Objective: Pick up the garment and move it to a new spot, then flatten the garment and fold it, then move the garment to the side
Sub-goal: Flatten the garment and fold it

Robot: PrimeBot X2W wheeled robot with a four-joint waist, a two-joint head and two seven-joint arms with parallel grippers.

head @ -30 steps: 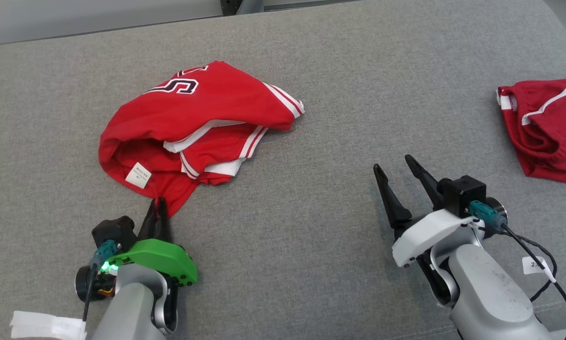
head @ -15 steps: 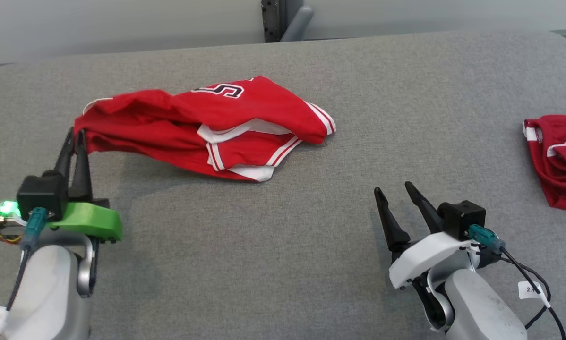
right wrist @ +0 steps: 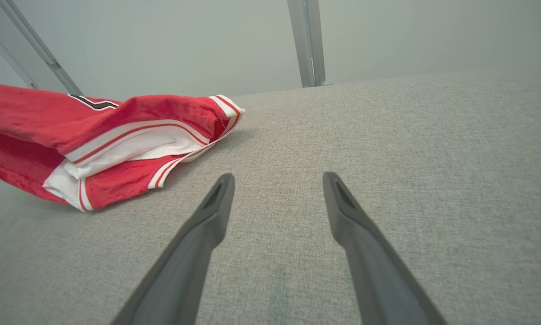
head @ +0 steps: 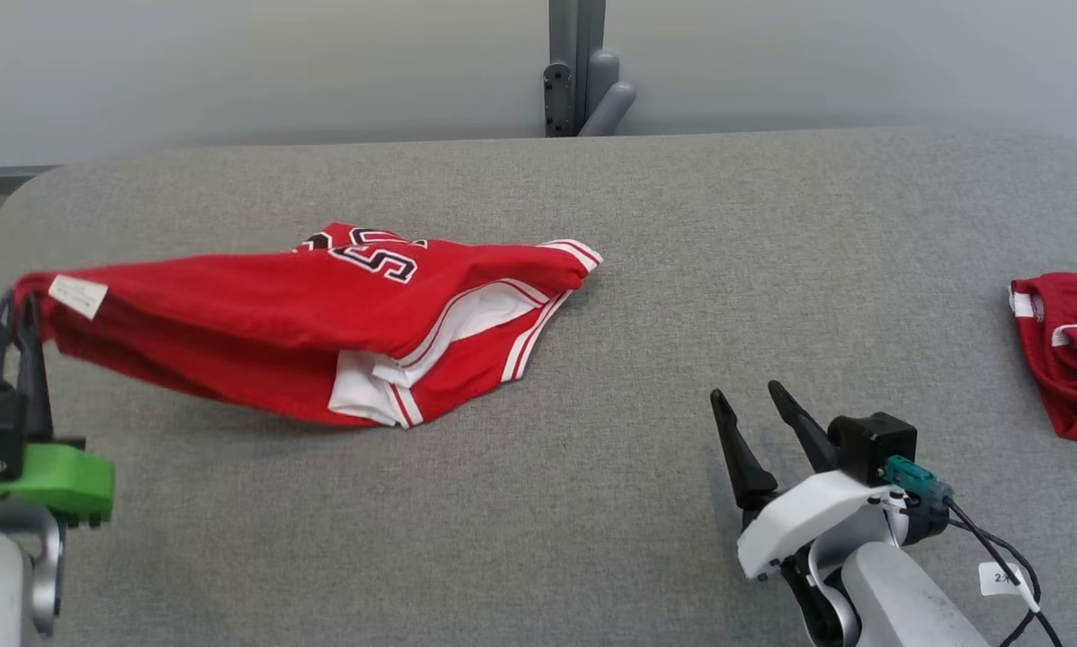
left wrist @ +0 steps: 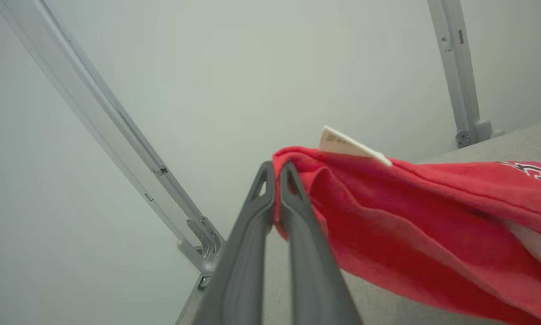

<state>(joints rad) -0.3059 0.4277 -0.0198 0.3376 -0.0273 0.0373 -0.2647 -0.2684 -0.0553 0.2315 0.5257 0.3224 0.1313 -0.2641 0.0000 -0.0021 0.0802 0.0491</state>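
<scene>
The garment is a red jersey with white trim and a dark number. Its left end hangs in the air at the far left, and its right end rests on the grey table. My left gripper is shut on that raised left corner, beside a white label. The left wrist view shows the red cloth pinched between the closed fingers. My right gripper stands open over bare table at the lower right, apart from the garment, with nothing between its fingers.
A second red garment lies at the table's right edge. The grey padded table ends at a pale wall behind, where a grey metal post stands. The table's rounded left corner is near my left arm.
My left gripper has carried the garment's corner up and out to the left, stretching the cloth. The head camera has tilted, showing more wall. The right gripper stays open.
</scene>
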